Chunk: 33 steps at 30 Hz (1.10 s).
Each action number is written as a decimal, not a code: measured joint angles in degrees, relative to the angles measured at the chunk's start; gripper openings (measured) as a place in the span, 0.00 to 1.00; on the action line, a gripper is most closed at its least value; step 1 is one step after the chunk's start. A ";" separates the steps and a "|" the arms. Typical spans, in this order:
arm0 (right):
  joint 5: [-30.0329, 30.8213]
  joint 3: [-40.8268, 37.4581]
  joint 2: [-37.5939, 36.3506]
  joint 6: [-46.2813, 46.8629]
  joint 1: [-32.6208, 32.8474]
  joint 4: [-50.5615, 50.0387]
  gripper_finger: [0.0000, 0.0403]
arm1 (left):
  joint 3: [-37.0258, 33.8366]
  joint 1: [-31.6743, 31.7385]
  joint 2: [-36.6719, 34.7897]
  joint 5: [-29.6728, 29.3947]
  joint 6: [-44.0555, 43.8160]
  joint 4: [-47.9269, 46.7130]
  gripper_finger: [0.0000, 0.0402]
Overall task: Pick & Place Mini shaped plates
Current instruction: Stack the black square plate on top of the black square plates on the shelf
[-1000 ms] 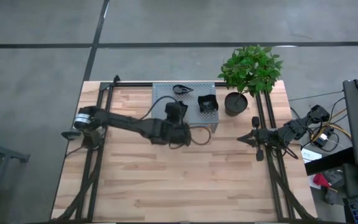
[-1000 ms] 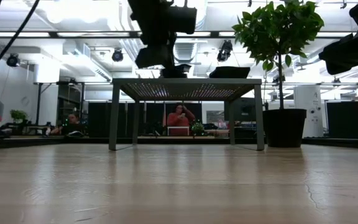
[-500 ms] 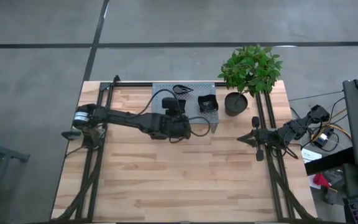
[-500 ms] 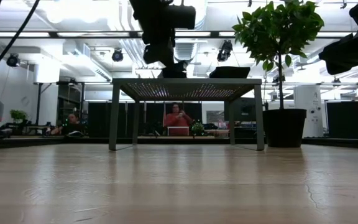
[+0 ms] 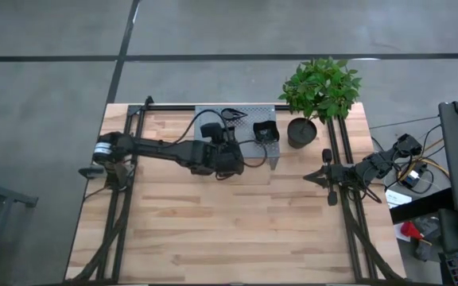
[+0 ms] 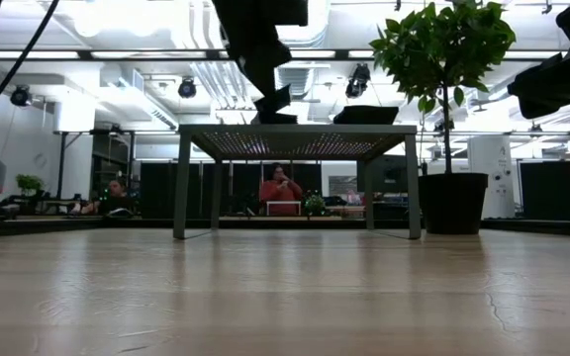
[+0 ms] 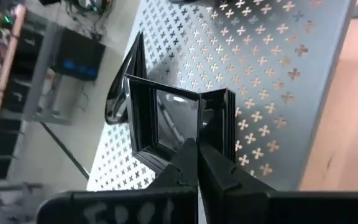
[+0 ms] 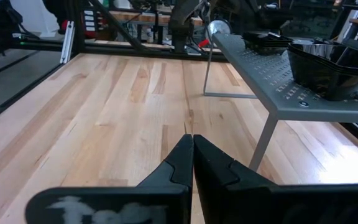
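Bench boards are lying bare along the near edge and across the middle, giving me wide open room there. My right pincer [image 8: 191, 149] is waiting near the bench's right edge, fingers pressed together and holding nothing. My left pincer [image 7: 197, 163] is reaching over the grey perforated stand [image 5: 270, 155], which is sitting against the bench's far edge, and my fingers are pinched onto the wall of a small square plate [image 7: 169, 124], tilting it up on edge above the stand's top. Beyond it on the stand I am counting one teardrop plate [image 5: 234, 114] near the stand's far edge and one wavy-edged square pile [image 5: 265, 132] toward its right edge; how many dishes are nested in that pile I cannot tell. Bare perforated top is showing between them. A potted plant [image 5: 320, 89] is standing just beside the stand's right edge, at the bench's far right corner.
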 joint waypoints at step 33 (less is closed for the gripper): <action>-0.01 0.00 0.00 0.00 -0.01 -0.01 0.02 | 1.66 1.74 0.00 6.95 -11.29 -2.86 0.06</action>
